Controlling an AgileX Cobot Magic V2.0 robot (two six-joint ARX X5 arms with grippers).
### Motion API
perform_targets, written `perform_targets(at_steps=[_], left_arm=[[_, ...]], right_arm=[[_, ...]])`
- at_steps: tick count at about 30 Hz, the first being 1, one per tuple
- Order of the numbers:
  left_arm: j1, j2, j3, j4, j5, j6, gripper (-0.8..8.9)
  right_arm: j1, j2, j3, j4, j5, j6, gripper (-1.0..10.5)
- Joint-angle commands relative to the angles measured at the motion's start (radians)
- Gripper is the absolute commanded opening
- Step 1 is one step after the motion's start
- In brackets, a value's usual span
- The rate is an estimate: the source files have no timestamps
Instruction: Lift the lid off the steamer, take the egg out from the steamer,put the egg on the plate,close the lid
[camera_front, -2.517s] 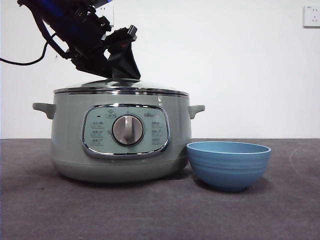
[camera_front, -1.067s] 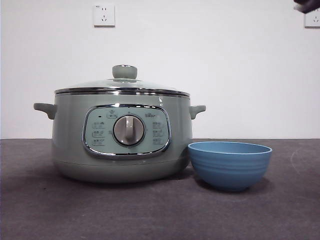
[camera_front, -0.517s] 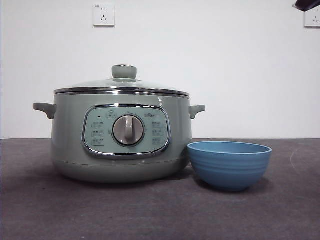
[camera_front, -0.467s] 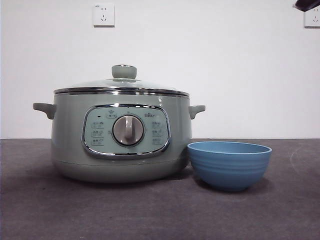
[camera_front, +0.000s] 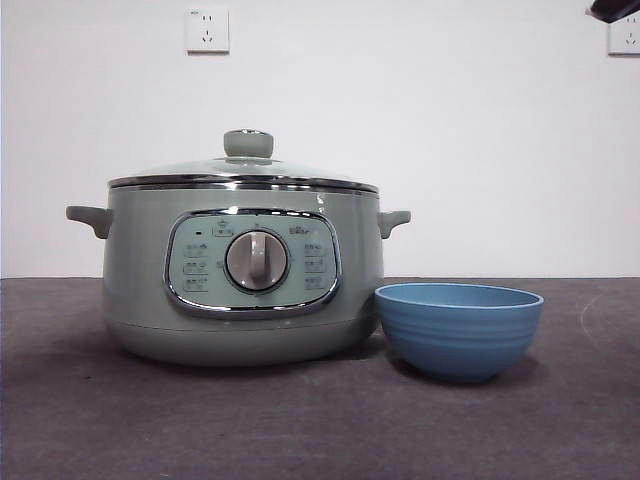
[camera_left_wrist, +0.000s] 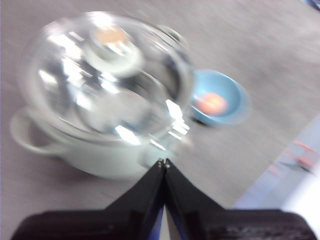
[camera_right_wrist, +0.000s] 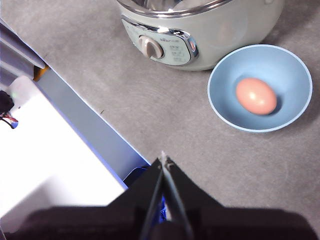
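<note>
The pale green steamer (camera_front: 245, 270) stands on the table with its glass lid (camera_front: 245, 170) closed on it, the green knob (camera_front: 248, 143) on top. The blue plate (camera_front: 459, 328), a small bowl, sits to the right of it. The egg (camera_right_wrist: 256, 96) lies in the plate, seen in the right wrist view and, blurred, in the left wrist view (camera_left_wrist: 212, 103). My left gripper (camera_left_wrist: 163, 163) is shut and empty, raised on the near side of the steamer (camera_left_wrist: 100, 120). My right gripper (camera_right_wrist: 163, 160) is shut and empty, high above the table beside the plate (camera_right_wrist: 260, 87) and steamer (camera_right_wrist: 200, 30).
A black arm tip (camera_front: 615, 9) shows at the top right corner of the front view. Wall sockets (camera_front: 207, 30) are on the white wall behind. A white and blue table edge structure (camera_right_wrist: 65, 140) lies near the right gripper.
The arm that was over the lid knob 2.2 s ago has lifted out of the front view, leaving the lid closed. Nothing on the table has moved in the last second.
</note>
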Motion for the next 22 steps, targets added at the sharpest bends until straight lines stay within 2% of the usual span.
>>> perform_targets(at_steps=[1, 3, 6, 13, 16, 22], left_arm=[[0.036, -0.011, -0.009, 0.080, -0.156, 0.041, -0.04], [0.092, -0.024, -0.027, 0.161, -0.181, 0.072, -0.04], [0.193, -0.083, -0.123, 0.354, -0.150, 0.090, -0.04], [0.366, -0.298, -0.523, 0.821, -0.127, 0.085, -0.04], [0.396, -0.399, -0.677, 0.894, -0.130, 0.085, -0.04], [0.428, -0.581, -0.907, 0.893, -0.172, 0.084, -0.04]], right_arm=[[0.001, -0.001, 0.000, 0.003, 0.002, 0.006, 0.0], [0.001, -0.001, 0.000, 0.003, 0.002, 0.006, 0.0], [0.001, -0.001, 0.000, 0.003, 0.002, 0.006, 0.0], [0.001, -0.001, 0.000, 0.003, 0.002, 0.006, 0.0], [0.001, -0.001, 0.000, 0.003, 0.002, 0.006, 0.0], [0.001, -0.001, 0.000, 0.003, 0.002, 0.006, 0.0]])
